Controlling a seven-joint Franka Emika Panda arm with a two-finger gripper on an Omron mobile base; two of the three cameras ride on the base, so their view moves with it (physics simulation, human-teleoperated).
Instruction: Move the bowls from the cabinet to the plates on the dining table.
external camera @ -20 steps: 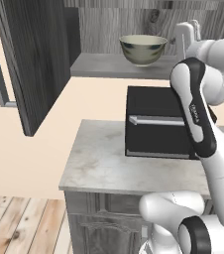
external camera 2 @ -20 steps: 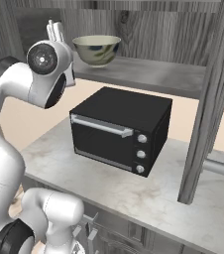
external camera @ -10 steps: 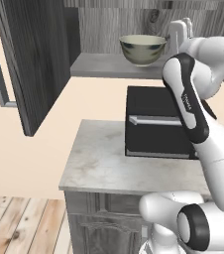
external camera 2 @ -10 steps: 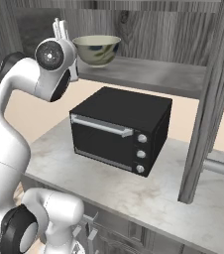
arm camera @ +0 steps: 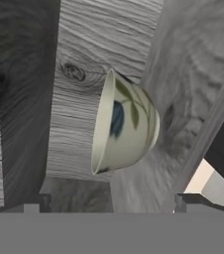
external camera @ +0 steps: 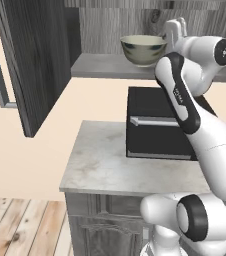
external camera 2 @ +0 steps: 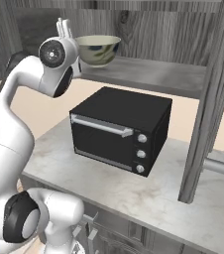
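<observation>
Reaching higher than a second ago, the arm has been lifted so that the gripper (external camera: pixel 174 29) is now some way in front of the bowl (external camera: pixel 143 49), not touching it. Its jaws are spread wide and nothing is held. The bowl has not moved. It is kept upright on the shelf of the open cabinet (external camera: pixel 115 65), mouth up, with no long side since it is round. A dark door (external camera: pixel 32 60) is swung open to the left. Below, a black oven (external camera 2: pixel 121 129) is set on a small marble counter (external camera: pixel 100 162). A wooden floor (external camera: pixel 20 230) is seen low down.
</observation>
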